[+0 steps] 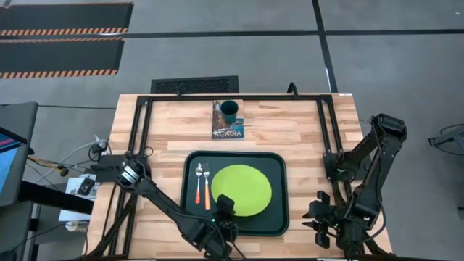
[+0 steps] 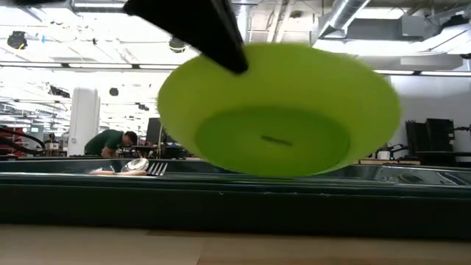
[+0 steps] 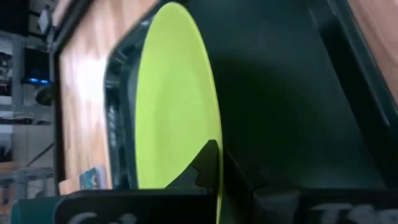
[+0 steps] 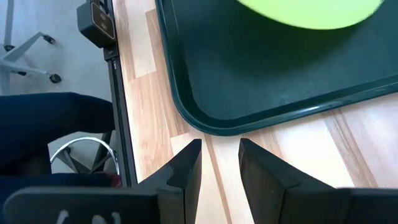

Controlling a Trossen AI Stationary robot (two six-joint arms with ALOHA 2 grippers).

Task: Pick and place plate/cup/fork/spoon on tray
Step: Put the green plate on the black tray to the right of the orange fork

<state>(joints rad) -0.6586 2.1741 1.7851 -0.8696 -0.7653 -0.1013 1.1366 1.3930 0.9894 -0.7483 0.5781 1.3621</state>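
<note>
Holding the plate (image 1: 243, 188) by its near rim above the tray (image 1: 279, 217), right of fork (image 1: 206, 188) and spoon (image 1: 199, 185), the left gripper (image 1: 223, 206) is pinching and should be lowering level before letting go.

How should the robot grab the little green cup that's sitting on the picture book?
Judging by the high view, the cup stands upright, mouth open upward, on the book beyond the tray. Probably best: a pincer comes straight down, one finger inside the rim, one outside, pinching the wall.
</note>
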